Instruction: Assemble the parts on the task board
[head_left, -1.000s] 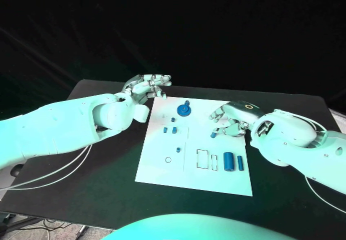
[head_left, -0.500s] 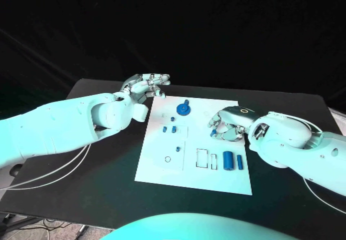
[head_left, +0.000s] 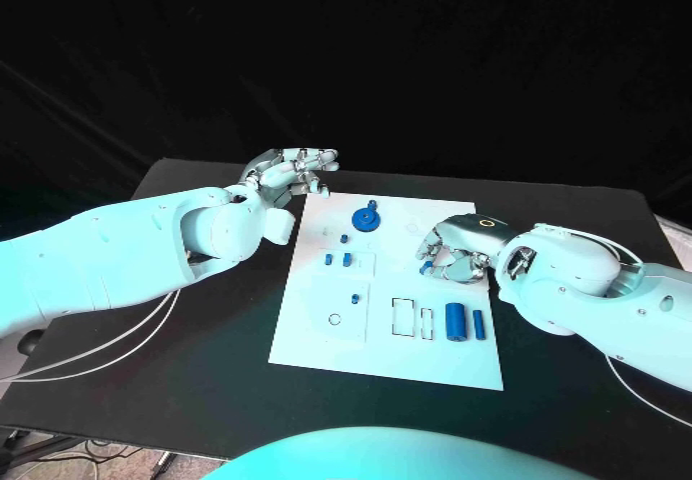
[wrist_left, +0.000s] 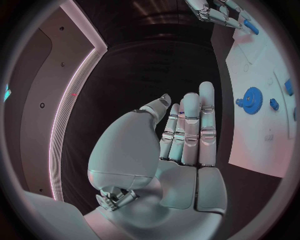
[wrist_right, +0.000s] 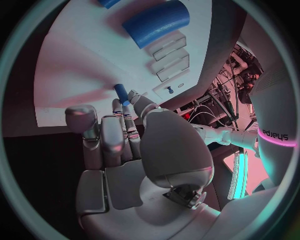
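Head view: black table (head_left: 202, 360) against a dark backdrop, white task board (head_left: 418, 350) centred on it. On the board: blue gear (head_left: 368, 217) near the far edge, three small blue pegs (head_left: 338, 259) just below it, one tiny blue part (head_left: 356, 298) further down, a ring outline near the front left. Rectangular slots (head_left: 414, 317) at mid-right, with a large blue cylinder (head_left: 456, 321) and a slimmer blue cylinder (head_left: 479, 322) lying just beside them. Left hand (head_left: 293, 172) off the board's far-left corner, above the table, fingers held close together and partly curled, nothing in them. Right hand (head_left: 454, 250) over the board's right side, fingers bunched downward; a small blue pin (head_left: 427, 268) at the fingertips, mostly hidden by the hand here.

Left wrist view: left hand (wrist_left: 181, 145) with fingers straight and side by side, thumb alongside, empty. Board (wrist_left: 259, 95) cut off at the circle's rim, gear (wrist_left: 252, 96) and a small peg (wrist_left: 274, 104) visible on it. Far off, right hand (wrist_left: 219, 12) with a blue piece at its fingertips, too small for detail.

Right wrist view: right hand (wrist_right: 134, 150) pinching the blue pin (wrist_right: 121, 94) between thumb and finger, other fingers close alongside. Pin tip over the white board (wrist_right: 81, 75); contact with the surface impossible to tell. Large cylinder (wrist_right: 156, 22) next to the slots (wrist_right: 170, 57), the second cylinder clipped by the rim.
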